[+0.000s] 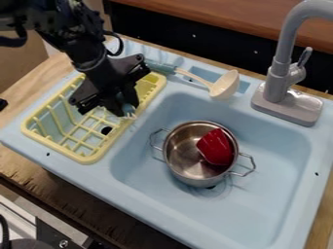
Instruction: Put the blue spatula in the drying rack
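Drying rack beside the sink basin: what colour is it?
The drying rack is pale yellow, as the camera view shows.

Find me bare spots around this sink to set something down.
Free: basin floor between the pot and the basin's right and near walls; also the near end of the rack. Crowded: mid-rack, under the gripper; back ledge, with ladle and faucet; inside the pot, a red item.

Soft, moderate light, glints on the steel pot (181, 159), faint shadows in the sink (273, 189)
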You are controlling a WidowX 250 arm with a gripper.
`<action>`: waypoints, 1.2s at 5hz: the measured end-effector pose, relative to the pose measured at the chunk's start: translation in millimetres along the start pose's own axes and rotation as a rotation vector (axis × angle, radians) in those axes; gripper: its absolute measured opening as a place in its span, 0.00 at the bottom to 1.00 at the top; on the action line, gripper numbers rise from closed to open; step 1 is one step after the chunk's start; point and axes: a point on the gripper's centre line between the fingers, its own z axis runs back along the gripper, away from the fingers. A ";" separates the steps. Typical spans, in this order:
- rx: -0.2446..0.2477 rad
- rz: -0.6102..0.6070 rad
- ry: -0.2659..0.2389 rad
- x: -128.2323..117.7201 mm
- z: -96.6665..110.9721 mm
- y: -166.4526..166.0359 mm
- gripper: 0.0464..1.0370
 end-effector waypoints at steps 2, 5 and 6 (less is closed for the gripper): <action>0.038 -0.039 0.001 5.1 2.2 1.6 0.79; 0.095 -0.024 0.042 2.9 8.4 6.2 0.96; 0.166 -0.046 0.055 1.7 24.9 0.7 0.96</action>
